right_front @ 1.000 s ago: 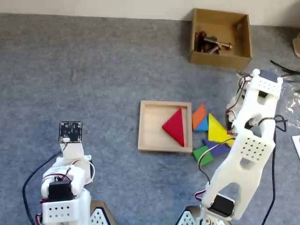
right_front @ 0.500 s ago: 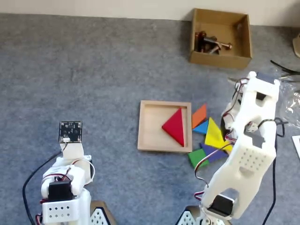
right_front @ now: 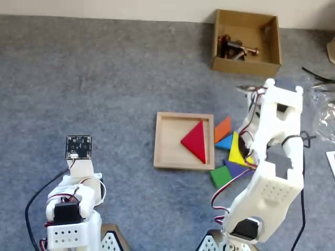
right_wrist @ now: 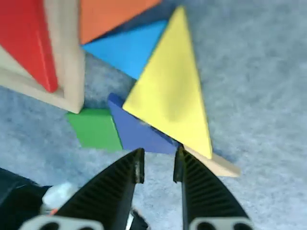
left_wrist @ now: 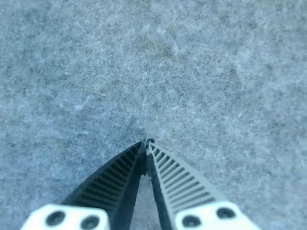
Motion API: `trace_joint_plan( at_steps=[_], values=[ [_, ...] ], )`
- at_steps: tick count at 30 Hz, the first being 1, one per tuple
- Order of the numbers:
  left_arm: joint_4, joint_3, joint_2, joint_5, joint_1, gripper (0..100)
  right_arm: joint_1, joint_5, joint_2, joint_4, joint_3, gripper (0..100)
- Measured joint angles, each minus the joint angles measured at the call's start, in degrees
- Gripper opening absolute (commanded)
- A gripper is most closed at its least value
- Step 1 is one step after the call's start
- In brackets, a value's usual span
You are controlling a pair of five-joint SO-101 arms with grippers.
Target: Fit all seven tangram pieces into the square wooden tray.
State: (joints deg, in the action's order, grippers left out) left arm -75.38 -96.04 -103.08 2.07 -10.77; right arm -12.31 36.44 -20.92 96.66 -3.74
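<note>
The square wooden tray [right_front: 172, 140] [right_wrist: 67, 72] holds a red triangle [right_front: 195, 140] [right_wrist: 29, 38] against its right wall. Just right of the tray lies a tight cluster: orange piece [right_front: 222, 127] [right_wrist: 108, 17], light blue triangle [right_front: 226, 141] [right_wrist: 127, 48], yellow triangle [right_front: 237, 150] [right_wrist: 172, 96], dark blue piece [right_front: 234, 169] [right_wrist: 139, 134], green piece [right_front: 221, 177] [right_wrist: 95, 128] and a tan piece [right_wrist: 218, 165] under the yellow one. My right gripper [right_wrist: 158, 165] hovers at the dark blue piece's outer edge, open by a narrow gap and holding nothing. My left gripper [left_wrist: 146, 143] is shut over bare carpet.
A cardboard box [right_front: 246, 42] with metal parts stands at the back right. Cables [right_front: 316, 78] and plastic lie at the right edge. The left arm [right_front: 73, 209] sits at the front left, and grey carpet [right_front: 94, 83] stretches left of the tray.
The right arm has swung left toward the tray. The green, dark blue and yellow pieces have slid left with it, and the green one now lies by the tray's corner. The left arm is still.
</note>
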Motion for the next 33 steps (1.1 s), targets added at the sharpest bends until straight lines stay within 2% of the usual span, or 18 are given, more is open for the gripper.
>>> trace_joint_plan(
  at_steps=[9,16,24,33],
  values=[
    [0.0,0.0,0.0,0.0,0.0,0,7.8,4.8,8.4,-6.8,14.7,10.6],
    [0.0,0.0,0.0,0.0,0.0,0,14.9,5.1,11.7,-8.0,17.2,10.2],
    [0.0,0.0,0.0,0.0,0.0,0,17.8,5.1,11.8,-14.4,22.2,10.1],
    [0.0,0.0,0.0,0.0,0.0,0,17.8,5.1,11.8,-20.5,25.1,10.1]
  ],
)
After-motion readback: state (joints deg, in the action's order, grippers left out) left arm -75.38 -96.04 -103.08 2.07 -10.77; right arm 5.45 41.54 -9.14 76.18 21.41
